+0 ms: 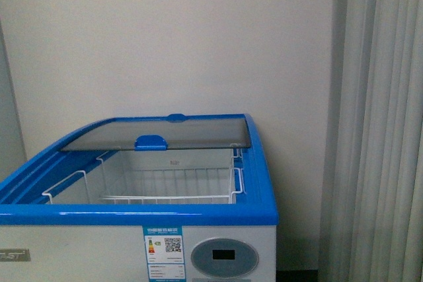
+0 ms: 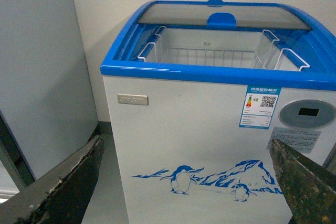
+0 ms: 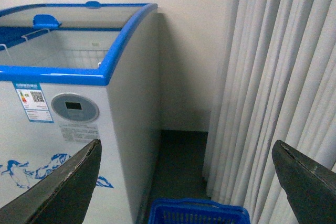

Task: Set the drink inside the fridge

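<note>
The fridge [image 1: 132,214] is a white chest freezer with a blue top rim, straight ahead. Its curved glass lid [image 1: 165,132] is slid to the back, so the front half is uncovered, with white wire baskets [image 1: 165,186] inside. It also shows in the left wrist view [image 2: 210,69] with the penguin decal [image 2: 181,178], and in the right wrist view [image 3: 105,66]. My left gripper [image 2: 189,192] is open and empty, in front of the fridge's front wall. My right gripper [image 3: 186,187] is open and empty beside the fridge's right side. The drink is out of view.
A blue plastic basket [image 3: 198,213] stands on the dark floor to the right of the fridge. Pale curtains [image 1: 380,123] hang at the right. A plain white-grey cabinet [image 2: 37,72] stands to the left of the fridge. The wall is close behind.
</note>
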Robot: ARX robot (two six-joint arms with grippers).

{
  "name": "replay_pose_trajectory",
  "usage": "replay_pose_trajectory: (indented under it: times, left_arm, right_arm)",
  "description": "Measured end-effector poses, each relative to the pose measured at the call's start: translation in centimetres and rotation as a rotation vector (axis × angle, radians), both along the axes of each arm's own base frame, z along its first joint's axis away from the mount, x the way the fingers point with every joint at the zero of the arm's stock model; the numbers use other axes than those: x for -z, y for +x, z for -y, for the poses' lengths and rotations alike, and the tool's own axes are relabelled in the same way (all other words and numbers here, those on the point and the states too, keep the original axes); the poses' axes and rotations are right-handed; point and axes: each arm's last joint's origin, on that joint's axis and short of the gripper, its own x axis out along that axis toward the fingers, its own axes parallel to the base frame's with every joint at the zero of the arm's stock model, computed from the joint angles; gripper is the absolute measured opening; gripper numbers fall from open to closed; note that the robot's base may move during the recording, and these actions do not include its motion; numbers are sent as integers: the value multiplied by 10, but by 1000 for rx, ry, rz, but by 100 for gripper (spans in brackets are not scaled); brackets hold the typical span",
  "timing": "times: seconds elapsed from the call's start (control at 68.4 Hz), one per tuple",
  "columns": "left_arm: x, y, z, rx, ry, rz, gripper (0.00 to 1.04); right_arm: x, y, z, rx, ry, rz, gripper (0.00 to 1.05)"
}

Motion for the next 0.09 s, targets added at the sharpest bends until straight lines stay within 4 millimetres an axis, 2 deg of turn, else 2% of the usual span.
replay_pose_trajectory:
  times: [0.088]
  left_arm:
    - [0,0,0,0,0,0,97]
  right_arm:
    - [0,0,0,0,0,0,97]
